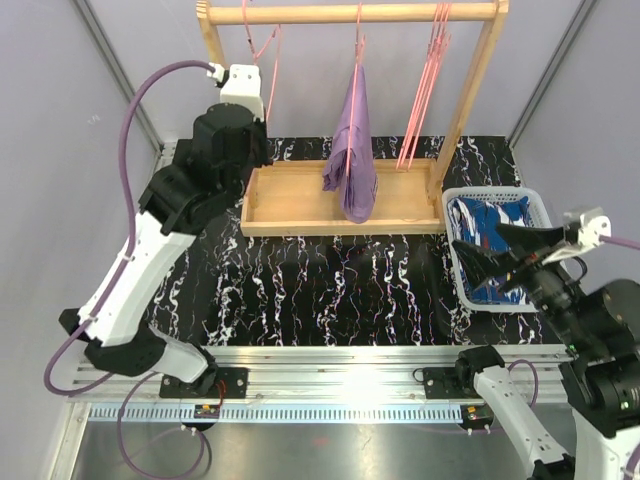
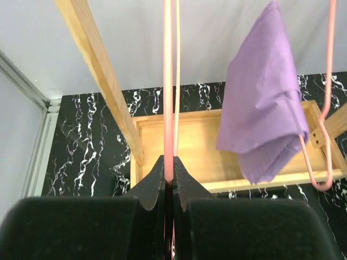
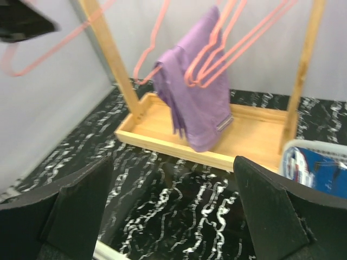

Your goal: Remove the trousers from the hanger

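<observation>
While your left pincer (image 2: 169, 179) is pinched shut on a bare pink wire hanger (image 2: 168, 81) at the left end of the wooden rail (image 1: 350, 12), the plain lilac cloth trousers (image 1: 352, 150) hang off to its right, draped on the middle pink hanger (image 1: 358, 40), long axis vertical. Your right pincer (image 3: 173, 162) gapes wide and empty, high above the white plastic basket (image 1: 455, 200) holding the blue patterned trousers (image 1: 488, 225). The left looks nearer.

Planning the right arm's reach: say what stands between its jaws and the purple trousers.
The empty pink hangers cross in front of the purple trousers up high in the right wrist view. The lower part looks unobstructed from the right gripper, jaws open.
</observation>
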You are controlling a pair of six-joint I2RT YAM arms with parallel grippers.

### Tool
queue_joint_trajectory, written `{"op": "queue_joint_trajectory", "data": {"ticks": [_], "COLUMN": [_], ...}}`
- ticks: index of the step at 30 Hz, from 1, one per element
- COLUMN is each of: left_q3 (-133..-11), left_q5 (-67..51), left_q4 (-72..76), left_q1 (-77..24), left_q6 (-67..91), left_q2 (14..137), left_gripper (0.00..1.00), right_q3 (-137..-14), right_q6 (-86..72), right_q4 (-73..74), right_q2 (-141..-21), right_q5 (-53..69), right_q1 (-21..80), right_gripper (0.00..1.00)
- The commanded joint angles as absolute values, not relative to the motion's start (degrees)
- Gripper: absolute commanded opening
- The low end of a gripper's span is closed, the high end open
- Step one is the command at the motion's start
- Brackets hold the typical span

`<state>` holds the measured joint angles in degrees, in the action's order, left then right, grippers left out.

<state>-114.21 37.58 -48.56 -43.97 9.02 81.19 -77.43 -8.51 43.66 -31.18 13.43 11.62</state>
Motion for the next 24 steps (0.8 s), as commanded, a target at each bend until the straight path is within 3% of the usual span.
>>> {"op": "queue_joint_trajectory", "data": {"ticks": [1,6,13,18,23,24], "left_q3": [-118.9,-121.9,-126.1,-122.7,-115.2,-114.8], "left_q5": [27.4,19.3,16.7,15.9,15.1,15.1], "left_q4": [-44.5,-42.2,-42.8,-42.8,-40.6,-40.5], "left_q1": [-39.2,-33.2,-28.7,-28.4,-28.4,-28.4], "left_q6": [7.4,8.9,10.6,11.6,13.1,13.4], "left_q2": [85.1,89.7,97.2,97.2,92.0,91.3], "left_gripper": [0.00,0.00,0.00,0.00,0.22,0.31], "right_q3": [-79.4,-83.1,-84.9,-84.5,-84.4,-84.5], "right_q6": [-13.0,-11.3,-9.7,-8.6,-9.3,-9.5], "right_q4": [44.0,48.7,52.6,54.0,54.3,54.4], "right_q2": [-28.5,-27.5,-26.4,-25.9,-26.9,-27.2], "right_q5": [19.4,17.7,16.8,15.9,15.6,15.6], "right_q1": [11.5,11.5,11.5,11.5,11.5,11.5], "right_gripper": [0.99,0.99,0.99,0.99,0.99,0.99]}}
